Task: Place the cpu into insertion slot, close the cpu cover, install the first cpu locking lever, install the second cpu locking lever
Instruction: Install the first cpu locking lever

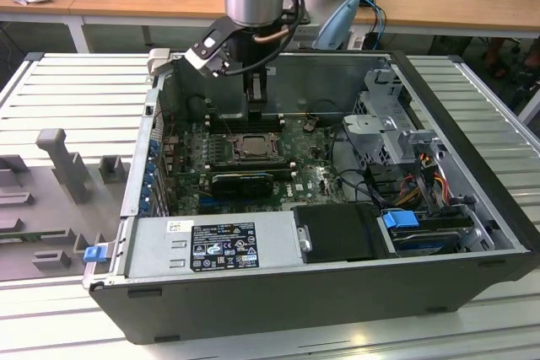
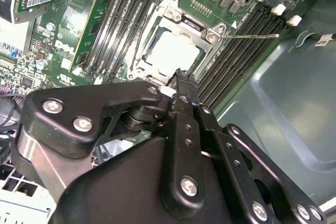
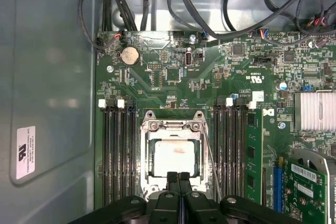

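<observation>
**Jaws closed at the socket edge, chip seated under its cover**

In the exterior view, the gripper [image 1: 256, 100] hangs inside the open computer case [image 1: 337, 301]. It is just above the insertion slot [image 1: 253, 147], near the middle of the motherboard [image 1: 312, 179].

In the second wrist view, the cpu [image 2: 173, 51] lies in the slot with the cpu cover [image 2: 173, 14] down around it. A thin locking lever [image 2: 252, 36] juts from the socket's corner and looks unlatched.

In the first wrist view, the jaws are pressed together and hold nothing. Their tips are at the cover's edge, though I cannot tell whether they touch it. The lever [image 3: 210, 161] runs between the socket and the memory slots [image 3: 231, 150].

The step in hand looks like the lever work. It is best done by bearing on the rod near its free end and guiding it under its catch. The jaws should stay clear of the chip's top and the neighbouring slots.
</observation>
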`<state>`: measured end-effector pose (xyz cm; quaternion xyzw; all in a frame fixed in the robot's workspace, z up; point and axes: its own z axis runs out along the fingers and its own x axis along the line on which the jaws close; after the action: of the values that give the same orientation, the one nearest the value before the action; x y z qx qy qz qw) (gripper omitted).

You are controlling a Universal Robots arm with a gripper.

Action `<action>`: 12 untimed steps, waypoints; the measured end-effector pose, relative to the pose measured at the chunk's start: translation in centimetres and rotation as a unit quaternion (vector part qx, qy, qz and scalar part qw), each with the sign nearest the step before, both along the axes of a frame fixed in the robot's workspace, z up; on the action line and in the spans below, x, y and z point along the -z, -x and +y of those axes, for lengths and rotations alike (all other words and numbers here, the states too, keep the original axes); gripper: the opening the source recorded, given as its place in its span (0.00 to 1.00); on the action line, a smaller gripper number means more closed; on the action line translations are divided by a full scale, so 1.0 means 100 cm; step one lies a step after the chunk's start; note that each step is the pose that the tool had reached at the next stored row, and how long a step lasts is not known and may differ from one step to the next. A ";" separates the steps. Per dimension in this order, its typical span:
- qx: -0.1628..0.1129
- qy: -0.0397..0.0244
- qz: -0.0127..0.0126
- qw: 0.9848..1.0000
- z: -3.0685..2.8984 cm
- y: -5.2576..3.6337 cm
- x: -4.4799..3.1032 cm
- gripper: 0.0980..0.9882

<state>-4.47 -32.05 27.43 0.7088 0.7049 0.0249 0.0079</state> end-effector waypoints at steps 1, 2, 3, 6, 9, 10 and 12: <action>0.000 0.000 0.000 1.000 0.0000 0.0000 -0.0006 0.01; 0.000 0.000 0.000 1.000 0.0000 0.0000 -0.0014 0.01; 0.000 0.000 0.000 1.000 0.0000 0.0000 -0.0025 0.01; 0.000 0.000 0.000 1.000 0.0000 0.0000 -0.0053 0.01; 0.000 0.000 0.000 1.000 0.0000 0.0000 -0.0135 0.01; 0.000 0.000 0.000 1.000 0.0000 0.0000 -0.0147 0.01; 0.000 0.000 0.000 1.000 0.0000 0.0000 -0.0161 0.01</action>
<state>-4.47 -32.05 29.04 0.7088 0.7049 0.0249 0.0079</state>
